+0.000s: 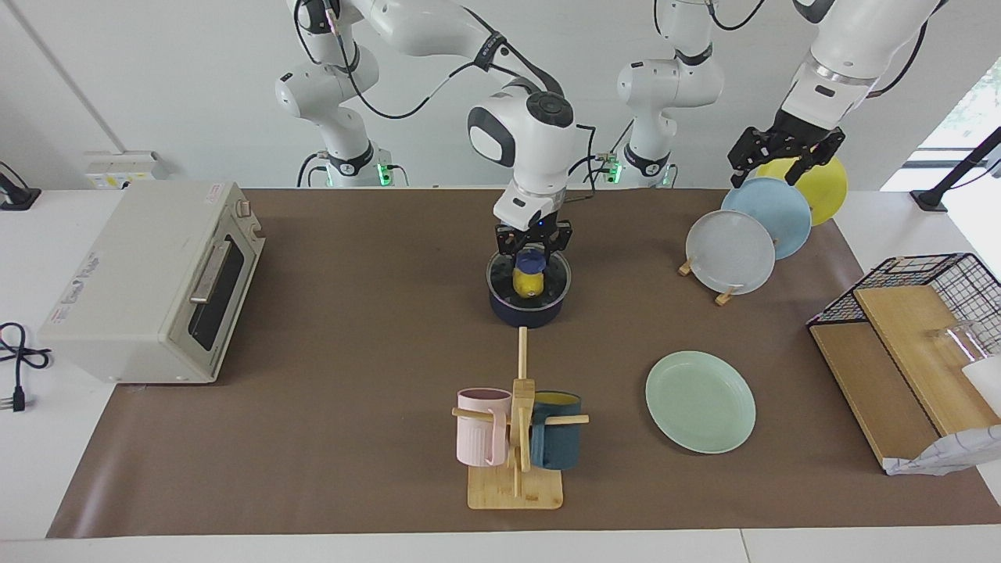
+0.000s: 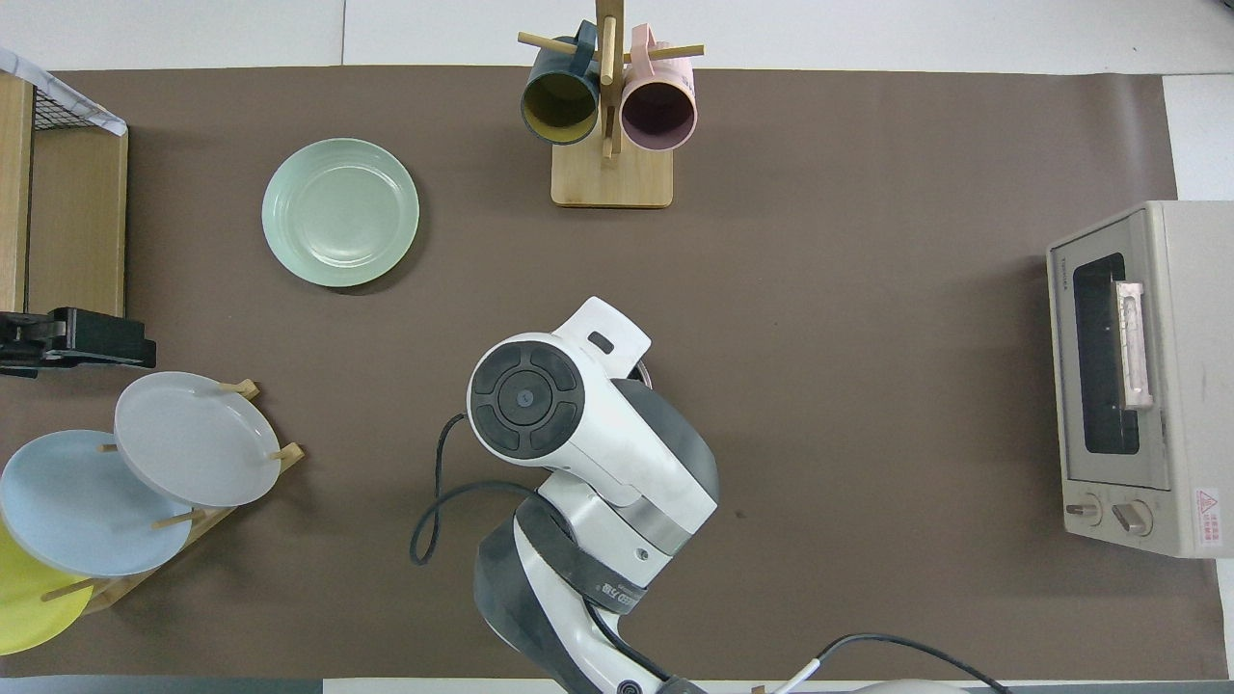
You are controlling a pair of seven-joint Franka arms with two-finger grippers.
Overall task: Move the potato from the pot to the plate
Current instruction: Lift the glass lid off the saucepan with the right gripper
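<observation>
The dark navy pot (image 1: pixel 525 311) stands mid-table with a glass lid (image 1: pixel 551 288) on it. The lid's blue knob (image 1: pixel 532 260) is at its centre. The yellow potato (image 1: pixel 527 285) shows through the glass, inside the pot. My right gripper (image 1: pixel 532 246) is down on the lid, right at the knob. In the overhead view the right arm (image 2: pixel 578 424) hides the pot, lid and potato. The mint-green plate (image 1: pixel 700 400) (image 2: pixel 340 212) lies empty, farther from the robots and toward the left arm's end. My left gripper (image 1: pixel 784 156) (image 2: pixel 58 339) waits open over the plate rack.
A rack (image 1: pixel 727 295) holds grey (image 1: pixel 731 252), blue (image 1: pixel 770 215) and yellow plates. A mug tree (image 1: pixel 516 438) (image 2: pixel 610 116) with a pink and a dark blue mug stands farther out than the pot. A toaster oven (image 1: pixel 148 281) (image 2: pixel 1138 376) and a wire basket (image 1: pixel 931 274) stand at the table's ends.
</observation>
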